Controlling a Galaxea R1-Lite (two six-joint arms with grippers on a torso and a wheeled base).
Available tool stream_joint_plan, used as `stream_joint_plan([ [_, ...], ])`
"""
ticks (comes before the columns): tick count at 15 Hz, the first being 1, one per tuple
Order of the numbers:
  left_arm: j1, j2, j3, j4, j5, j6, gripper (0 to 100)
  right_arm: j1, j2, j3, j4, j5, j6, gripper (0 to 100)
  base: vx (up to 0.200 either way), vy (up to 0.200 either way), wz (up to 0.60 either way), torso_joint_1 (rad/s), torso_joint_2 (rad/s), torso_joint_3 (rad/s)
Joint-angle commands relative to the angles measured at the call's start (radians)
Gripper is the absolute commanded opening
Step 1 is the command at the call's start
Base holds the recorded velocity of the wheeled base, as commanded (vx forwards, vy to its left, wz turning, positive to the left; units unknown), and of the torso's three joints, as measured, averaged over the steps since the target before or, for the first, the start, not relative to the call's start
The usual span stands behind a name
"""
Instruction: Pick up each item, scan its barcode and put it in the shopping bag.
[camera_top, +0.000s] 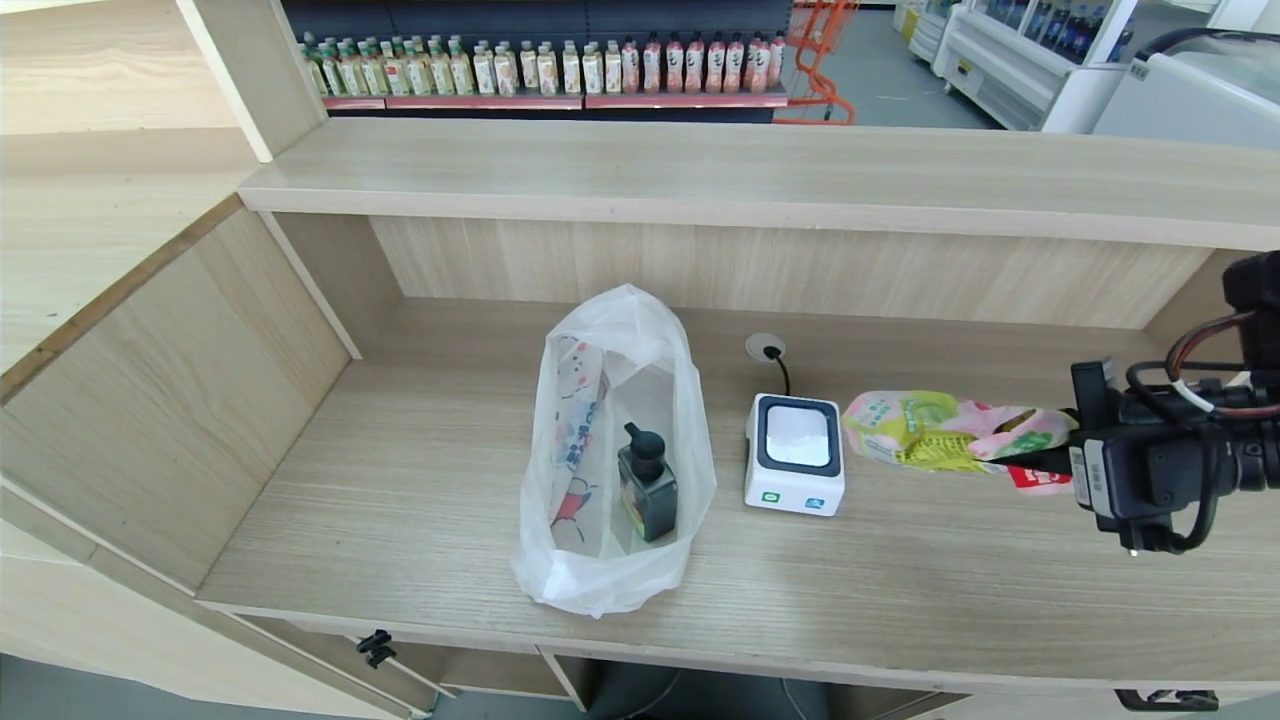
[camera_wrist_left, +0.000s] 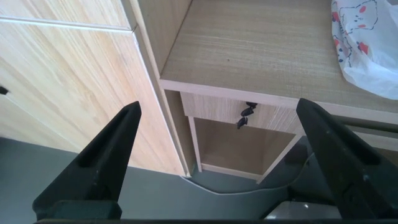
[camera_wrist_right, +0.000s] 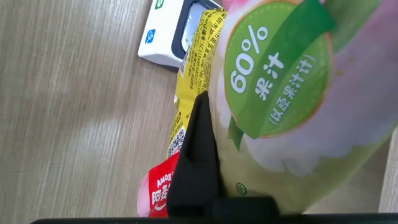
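Pouch (camera_top: 935, 430), printed in green, yellow and pink, is held sideways over the right part of the desk (camera_top: 420, 500), gripped at its right end by the right gripper (camera_top: 1050, 458). The jaws are clamped on it. In the right wrist view one black finger (camera_wrist_right: 196, 155) presses flat against the pouch's face (camera_wrist_right: 280, 93), beside a yellow panel with a small printed code and a red corner. The pouch's free end reaches just beside the right edge of the barcode scanner (camera_top: 795, 455). Whether the two touch cannot be told.

The scanner, a white box with a dark-framed window facing up, stands on the desk right of centre, and its cable runs back to a round grommet (camera_top: 765, 347) near the rear wall. Just to its left the shopping bag (camera_top: 615, 330), thin white plastic with its mouth open, stands in the middle of the desk and reaches close to the front edge. Inside it a dark bottle (camera_top: 647, 485) with a black cap stands upright on the right side, and the bag's own print runs along the left wall.

The left gripper (camera_wrist_left: 219, 106) hangs above desk height off the desk's front left corner, jaws wide apart and holding nothing. Beyond it are the desk's front edge, a key (camera_wrist_left: 247, 116) in a drawer front, and a corner of the bag (camera_wrist_left: 367, 43).

Rows of drink bottles (camera_top: 540, 68) line a shelf beyond the counter.
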Motion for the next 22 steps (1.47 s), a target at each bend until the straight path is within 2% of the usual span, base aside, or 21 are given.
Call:
stream_joint_plan([
  [1, -0.001, 0.0, 0.0, 0.0, 0.001, 0.0, 100, 0.005, 0.088, -0.079, 0.0, 0.001, -0.018, 0, 0.0, 0.0, 0.0, 0.0, 0.0, 0.0],
  [3, -0.001, 0.0, 0.0, 0.0, 0.001, 0.0, 100, 0.011, 0.122, -0.131, 0.0, -0.001, -0.024, 0, 0.0, 0.0, 0.0, 0.0, 0.0, 0.0],
  [7, -0.001, 0.0, 0.0, 0.0, 0.001, 0.0, 100, 0.037, 0.147, -0.114, 0.0, -0.001, -0.093, 0, 0.0, 0.0, 0.0, 0.0, 0.0, 0.0],
  [12, -0.001, 0.0, 0.0, 0.0, 0.001, 0.0, 100, 0.033, 0.199, -0.122, -0.003, 0.035, -0.188, 0, 0.0, 0.0, 0.0, 0.0, 0.0, 0.0],
  [13, 0.001, 0.0, 0.0, 0.0, 0.001, 0.0, 100, 0.013, 0.225, -0.134, -0.003, 0.055, -0.245, 0, 0.0, 0.0, 0.0, 0.0, 0.0, 0.0],
  [17, 0.001, 0.0, 0.0, 0.0, 0.001, 0.0, 100, 0.007, 0.254, -0.14, -0.01, 0.059, -0.289, 0, 0.0, 0.0, 0.0, 0.0, 0.0, 0.0],
  [19, -0.001, 0.0, 0.0, 0.0, 0.001, 0.0, 100, 0.007, 0.279, -0.155, -0.026, 0.058, -0.326, 0, 0.0, 0.0, 0.0, 0.0, 0.0, 0.0],
  [22, 0.001, 0.0, 0.0, 0.0, 0.001, 0.0, 100, 0.008, 0.302, -0.148, -0.125, 0.078, -0.337, 0, 0.0, 0.0, 0.0, 0.0, 0.0, 0.0],
])
